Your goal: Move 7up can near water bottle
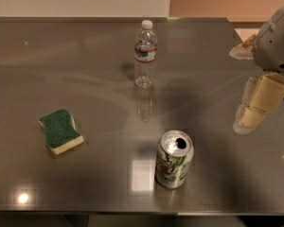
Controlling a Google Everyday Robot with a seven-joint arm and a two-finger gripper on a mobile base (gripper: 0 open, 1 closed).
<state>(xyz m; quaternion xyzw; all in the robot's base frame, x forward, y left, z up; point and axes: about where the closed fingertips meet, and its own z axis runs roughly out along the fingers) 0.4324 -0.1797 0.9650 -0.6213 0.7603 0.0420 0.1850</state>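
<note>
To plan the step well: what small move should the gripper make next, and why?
Probably bring the gripper left in the picture and nearer the camera, to above the 7up can. The gripper hangs at the right, apart from the can, which stands upright at the front, well away from the water bottle behind it.
</note>
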